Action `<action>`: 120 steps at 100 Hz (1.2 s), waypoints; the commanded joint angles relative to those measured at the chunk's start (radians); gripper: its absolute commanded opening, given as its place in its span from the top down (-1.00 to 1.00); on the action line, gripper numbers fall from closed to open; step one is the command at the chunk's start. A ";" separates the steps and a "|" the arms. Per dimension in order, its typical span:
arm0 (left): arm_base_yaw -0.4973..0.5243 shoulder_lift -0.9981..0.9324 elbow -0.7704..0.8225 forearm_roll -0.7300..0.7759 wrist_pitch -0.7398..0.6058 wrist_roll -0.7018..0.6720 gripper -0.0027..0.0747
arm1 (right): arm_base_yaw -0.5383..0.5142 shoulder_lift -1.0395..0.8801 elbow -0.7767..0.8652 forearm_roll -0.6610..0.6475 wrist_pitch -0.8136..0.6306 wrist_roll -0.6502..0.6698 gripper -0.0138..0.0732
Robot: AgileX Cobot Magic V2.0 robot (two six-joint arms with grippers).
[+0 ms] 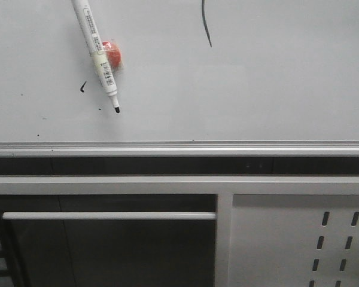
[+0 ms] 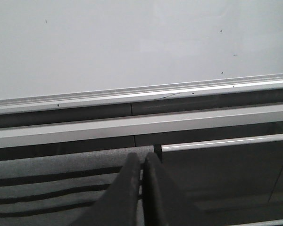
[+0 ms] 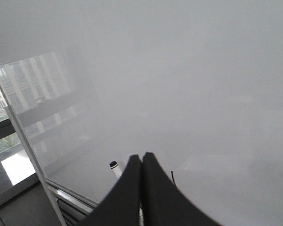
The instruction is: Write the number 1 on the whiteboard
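- Front view: the whiteboard [image 1: 275, 89] fills the upper half of the picture, lying flat, with its silver frame edge running across just below the middle.
- The number 1 [image 1: 206, 24] is a thin black, slightly curved stroke near the top of the board, right of centre; its upper end is cut off by the picture's edge.
- A white marker [image 1: 97, 54] lies uncapped on the board at the upper left, tilted, with its black tip pointing down and a little to the right. No gripper touches it.
- A small red round thing [image 1: 112, 52] lies touching the marker's right side, about halfway along the barrel; what it is cannot be told.
- A tiny black tick mark [image 1: 83, 87] sits on the board just left of the marker's tip end.
- Below the board's frame are grey rails and, at the lower right, a white panel with slotted holes [image 1: 299, 239].
- Left wrist view: the left gripper [image 2: 142, 162] has its dark fingers pressed together with nothing between them, set over the grey rails, off the board's near edge.
- Right wrist view: the right gripper [image 3: 141, 160] is likewise closed and empty, raised over the board; the marker's black end [image 3: 114, 165] peeks out beside its fingers, apart from them.
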 commanded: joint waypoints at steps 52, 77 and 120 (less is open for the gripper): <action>-0.006 -0.030 0.022 0.002 -0.048 0.000 0.98 | -0.105 0.031 0.091 -0.298 0.493 0.137 0.85; -0.006 -0.030 0.022 0.002 -0.048 0.000 0.98 | -0.394 0.040 0.221 -0.720 0.552 0.704 0.85; -0.006 -0.030 0.022 0.002 -0.048 0.000 0.98 | -0.862 -0.026 0.562 -1.118 0.490 1.257 0.85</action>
